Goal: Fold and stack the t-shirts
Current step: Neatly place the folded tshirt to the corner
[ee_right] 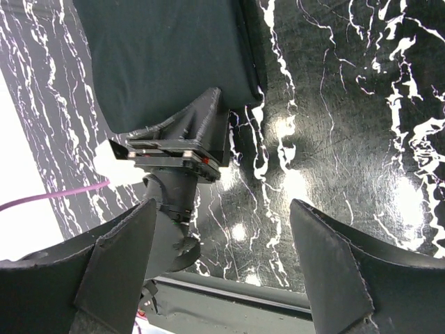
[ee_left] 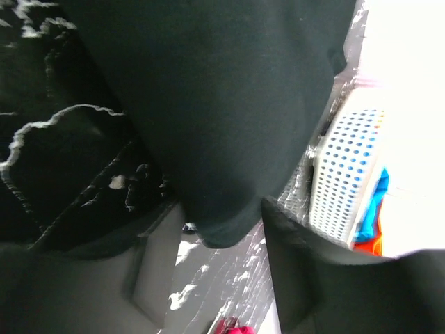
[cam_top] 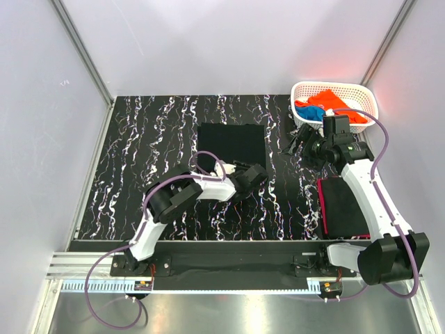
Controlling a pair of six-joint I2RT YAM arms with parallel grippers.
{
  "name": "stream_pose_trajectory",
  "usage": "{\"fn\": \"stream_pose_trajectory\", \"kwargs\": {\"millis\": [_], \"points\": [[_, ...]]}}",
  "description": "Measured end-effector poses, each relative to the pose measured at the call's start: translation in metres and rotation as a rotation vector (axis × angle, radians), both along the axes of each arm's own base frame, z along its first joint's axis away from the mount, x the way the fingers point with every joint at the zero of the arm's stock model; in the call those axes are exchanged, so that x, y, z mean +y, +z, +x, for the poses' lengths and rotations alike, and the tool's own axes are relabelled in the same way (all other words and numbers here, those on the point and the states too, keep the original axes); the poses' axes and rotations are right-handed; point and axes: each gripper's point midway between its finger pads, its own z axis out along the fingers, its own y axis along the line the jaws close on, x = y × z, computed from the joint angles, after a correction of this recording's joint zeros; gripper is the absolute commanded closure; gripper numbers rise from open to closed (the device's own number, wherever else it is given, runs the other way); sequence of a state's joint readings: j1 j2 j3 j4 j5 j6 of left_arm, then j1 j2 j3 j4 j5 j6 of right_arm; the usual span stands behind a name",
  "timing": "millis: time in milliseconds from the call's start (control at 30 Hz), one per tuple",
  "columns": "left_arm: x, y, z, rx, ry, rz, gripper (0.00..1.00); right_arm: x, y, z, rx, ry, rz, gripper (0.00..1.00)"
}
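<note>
A folded black t-shirt (cam_top: 231,142) lies flat in the middle of the table. My left gripper (cam_top: 252,174) sits at its near right corner. In the left wrist view the jaws (ee_left: 221,261) stand open, with the shirt's corner (ee_left: 222,233) just reaching between them. My right gripper (cam_top: 293,142) is open and empty, hovering between this shirt and the basket. In the right wrist view its fingers (ee_right: 327,264) frame bare table, with the black shirt (ee_right: 167,56) and left gripper (ee_right: 182,142) beyond. A folded black shirt (cam_top: 344,205) lies on a magenta one (cam_top: 322,202) at the right.
A white lattice basket (cam_top: 300,92) at the back right holds an orange shirt (cam_top: 334,99) and a blue shirt (cam_top: 313,113). It also shows in the left wrist view (ee_left: 348,174). Grey walls enclose the table on three sides.
</note>
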State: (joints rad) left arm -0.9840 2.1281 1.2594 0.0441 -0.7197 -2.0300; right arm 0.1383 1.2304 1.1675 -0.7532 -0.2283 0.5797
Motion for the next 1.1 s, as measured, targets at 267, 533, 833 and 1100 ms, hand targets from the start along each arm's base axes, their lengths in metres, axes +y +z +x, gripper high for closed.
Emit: {"fn": "stream_pose_trajectory", "kwargs": {"millis": [267,533,833,1100], "points": [[0.007,-0.013,-0.005,0.036,0.003,0.067,1.0,0.0,0.004,0.001,-0.009,-0.001,0.002,0.15],[0.036,-0.014,-0.017,0.009,0.013,0.01,1.0,0.001,-0.003,-0.006,-0.013,0.006,0.013,0.14],[0.074,-0.013,-0.05,0.028,-0.032,-0.052,1.0,0.033,-0.071,-0.005,0.176,0.159,0.132,0.16],[0.101,0.014,-0.058,0.031,-0.051,-0.148,1.0,0.061,-0.082,0.028,0.169,0.332,0.241,0.06]]}}
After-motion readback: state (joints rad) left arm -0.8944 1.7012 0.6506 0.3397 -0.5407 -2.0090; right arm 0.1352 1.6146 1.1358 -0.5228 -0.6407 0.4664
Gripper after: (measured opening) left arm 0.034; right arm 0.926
